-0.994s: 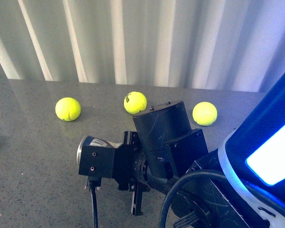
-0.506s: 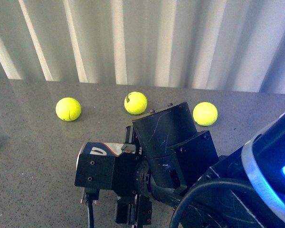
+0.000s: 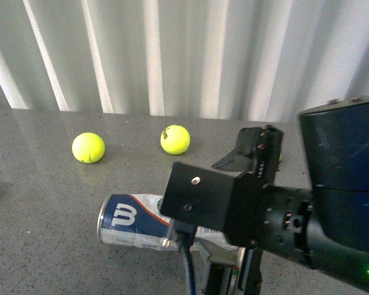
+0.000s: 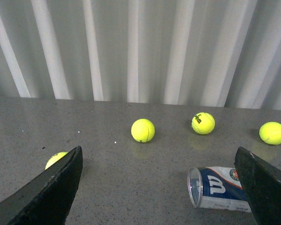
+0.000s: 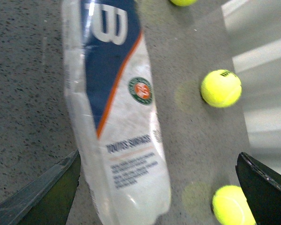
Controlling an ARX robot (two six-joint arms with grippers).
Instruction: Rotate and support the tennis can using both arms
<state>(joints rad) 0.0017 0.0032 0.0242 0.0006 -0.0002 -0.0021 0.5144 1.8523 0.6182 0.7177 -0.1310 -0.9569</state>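
There are four tennis balls [image 4: 143,130] [image 4: 203,123] [image 4: 273,132] [image 4: 55,159] and one tennis can [image 4: 218,187]

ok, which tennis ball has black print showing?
The ball behind the tennis can, black print facing the front camera; the ball left of it looks plain yellow.

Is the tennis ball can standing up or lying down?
Lying down. The tennis can rests lengthwise on the grey table, its round end facing sideways, not up.
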